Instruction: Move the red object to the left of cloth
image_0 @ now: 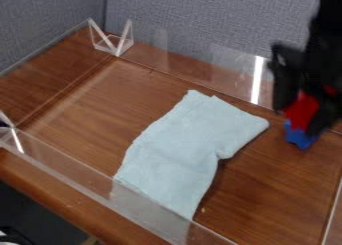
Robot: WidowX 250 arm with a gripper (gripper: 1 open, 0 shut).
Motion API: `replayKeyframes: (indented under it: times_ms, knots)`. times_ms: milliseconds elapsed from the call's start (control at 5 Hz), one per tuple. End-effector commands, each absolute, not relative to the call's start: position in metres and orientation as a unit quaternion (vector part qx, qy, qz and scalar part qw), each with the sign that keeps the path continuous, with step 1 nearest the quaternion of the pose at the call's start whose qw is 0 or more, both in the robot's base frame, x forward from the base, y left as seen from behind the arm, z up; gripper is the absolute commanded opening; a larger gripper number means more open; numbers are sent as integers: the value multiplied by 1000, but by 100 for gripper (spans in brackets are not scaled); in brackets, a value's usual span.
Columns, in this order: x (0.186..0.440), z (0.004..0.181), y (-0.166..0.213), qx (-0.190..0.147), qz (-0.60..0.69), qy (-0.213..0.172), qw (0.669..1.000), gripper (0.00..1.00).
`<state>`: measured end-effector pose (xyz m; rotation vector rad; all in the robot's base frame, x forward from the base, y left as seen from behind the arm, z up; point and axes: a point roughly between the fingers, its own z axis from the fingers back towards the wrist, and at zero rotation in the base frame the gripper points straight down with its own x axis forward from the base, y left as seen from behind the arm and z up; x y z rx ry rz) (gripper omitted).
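Observation:
The pale blue cloth [194,149] lies rumpled in the middle of the wooden table. My black gripper [306,117] hangs above the table's right side, beyond the cloth's right end, pointing down. It is shut on the red object [303,108], which is lifted off the wood. Just below the red object a small blue block [297,140] shows; I cannot tell whether it touches the red one. The picture is blurred around the gripper.
Low clear plastic walls [80,179] ring the wooden table [94,94]. A white triangular frame [110,37] stands in the far left corner. Another clear panel [234,69] stands behind the cloth.

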<state>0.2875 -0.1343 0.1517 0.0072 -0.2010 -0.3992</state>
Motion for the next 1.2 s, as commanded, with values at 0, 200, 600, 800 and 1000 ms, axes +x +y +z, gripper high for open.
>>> replayKeyframes:
  times_ms: [0, 200, 600, 800, 1000]
  knots:
    - [280, 196, -105, 9, -162, -143, 976, 0]
    - [258, 196, -62, 18, -101, -134, 986, 0]
    - [228, 168, 5, 25, -43, -101, 994, 0]
    - [227, 147, 20, 26, -34, -87, 995, 0]
    - [230, 121, 26, 28, -31, -71, 997, 0]
